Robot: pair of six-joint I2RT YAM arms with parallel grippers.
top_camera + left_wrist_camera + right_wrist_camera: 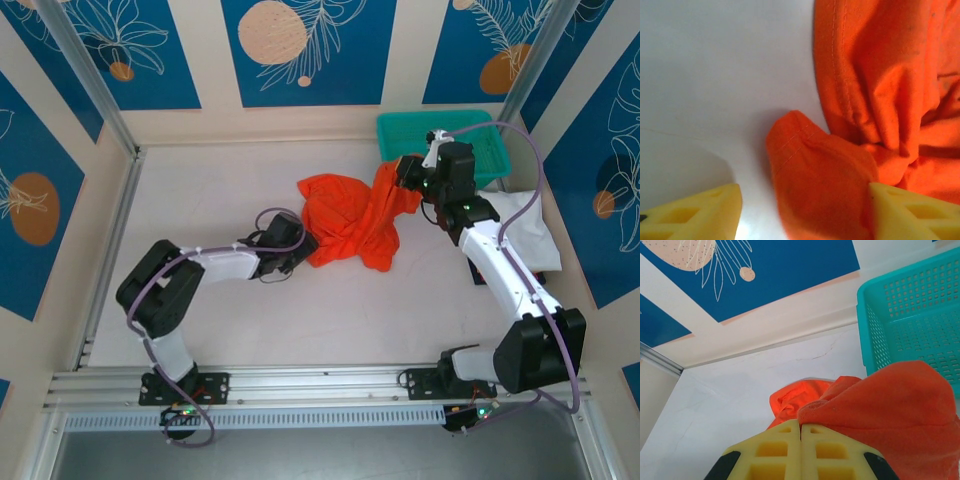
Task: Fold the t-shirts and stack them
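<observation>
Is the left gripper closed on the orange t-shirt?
No: the left gripper has its yellow fingers wide apart, with a fold of the orange t-shirt between them.

High rear view, close wrist views share t-shirt (355,220)

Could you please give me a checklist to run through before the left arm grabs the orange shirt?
1. Right gripper shut on orange t-shirt: ok.
2. Left gripper open: ok.
3. Shirt fold lies between left fingers: ok.
4. Shirt spread flat on table: not ok, bunched.
5. Lifted cloth apart from teal basket: cannot tell.
</observation>
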